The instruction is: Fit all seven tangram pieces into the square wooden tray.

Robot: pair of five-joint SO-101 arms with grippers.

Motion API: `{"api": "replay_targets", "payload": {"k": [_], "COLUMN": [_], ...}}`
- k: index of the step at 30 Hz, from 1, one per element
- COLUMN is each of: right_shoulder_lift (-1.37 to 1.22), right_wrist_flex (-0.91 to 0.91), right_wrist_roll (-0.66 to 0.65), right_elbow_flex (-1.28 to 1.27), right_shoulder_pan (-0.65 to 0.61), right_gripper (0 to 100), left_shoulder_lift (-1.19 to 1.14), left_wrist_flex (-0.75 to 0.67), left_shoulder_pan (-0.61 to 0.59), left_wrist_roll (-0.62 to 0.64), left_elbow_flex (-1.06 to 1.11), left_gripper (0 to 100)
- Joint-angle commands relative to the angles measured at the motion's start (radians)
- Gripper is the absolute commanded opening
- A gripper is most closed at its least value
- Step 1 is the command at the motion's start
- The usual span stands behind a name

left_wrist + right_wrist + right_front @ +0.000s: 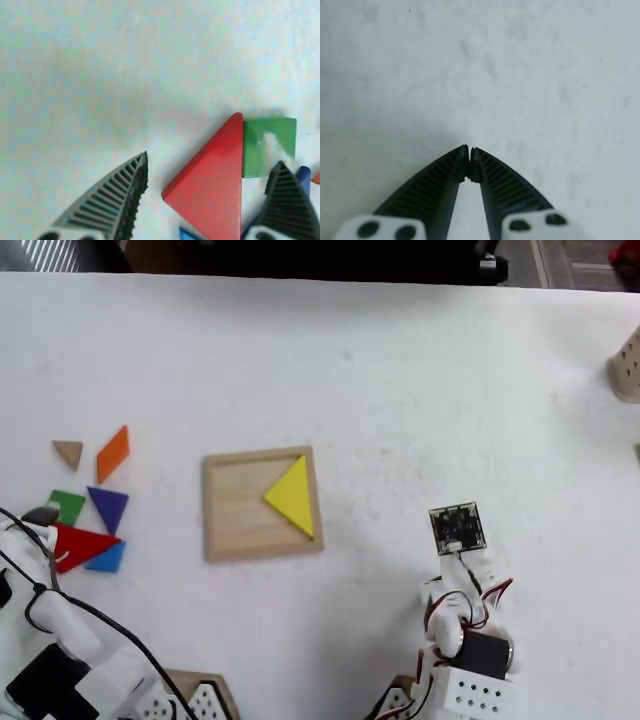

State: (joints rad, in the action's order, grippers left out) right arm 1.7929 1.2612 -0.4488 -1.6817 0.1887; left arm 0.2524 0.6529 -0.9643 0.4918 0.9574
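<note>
Left jaws: spread wide, nothing gripped, held low over the surface. The red triangle is seen lying flat between them; whether either jaw touches it cannot be told. The green square lies edge to edge with the red triangle, just beside one jaw tip. A blue piece is noted against the red triangle's other side, also near the left jaws. The purple triangle sits just past the green square, on the side away from the left jaws. The orange parallelogram and the small brown triangle are placed farther out from the left jaws, apart from each other. Right jaws: closed tip to tip with nothing between them, over bare surface, well apart from every piece. The square wooden tray is found between the two sets of jaws, nearer the loose pieces. One piece is seated in it: the yellow triangle, long edge along the tray wall nearest the right jaws, its apex pointing toward the tray's middle.
</note>
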Motion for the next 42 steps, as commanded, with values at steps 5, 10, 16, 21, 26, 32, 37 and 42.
{"api": "replay_targets", "payload": {"k": [5,10,16,21,26,32,37,42], "right_shoulder_lift": [0.005,0.005,0.005,0.005,0.005,0.005,0.005,0.005], "right_wrist_flex": [0.008,0.008,0.008,0.008,0.008,0.008,0.008,0.008], "right_wrist_roll": [-0.011,-0.011,-0.011,-0.011,-0.011,-0.011,-0.011,-0.011], "right_elbow_flex": [-0.009,-0.009,-0.009,-0.009,-0.009,-0.009,-0.009,-0.009], "right_shoulder_pan": [0.005,0.005,0.005,0.005,0.007,0.007,0.005,0.007], "right_gripper": [1.8,1.8,1.8,1.8,1.8,1.8,1.8,1.8], "left_shoulder_lift": [-0.002,-0.038,-0.045,-0.051,-0.053,-0.053,-0.053,-0.054], "left_wrist_flex": [0.002,0.064,0.173,0.127,0.092,0.074,0.071,0.077], "left_shoulder_pan": [0.007,0.045,0.053,0.081,0.085,0.085,0.085,0.101], "left_wrist_roll": [-0.063,-0.072,-0.138,-0.137,-0.124,-0.091,-0.086,-0.086], "left_elbow_flex": [0.005,-0.025,-0.048,-0.044,-0.038,-0.040,-0.043,-0.051], "left_gripper": [36,37,37,36,37,37,37,36]}}
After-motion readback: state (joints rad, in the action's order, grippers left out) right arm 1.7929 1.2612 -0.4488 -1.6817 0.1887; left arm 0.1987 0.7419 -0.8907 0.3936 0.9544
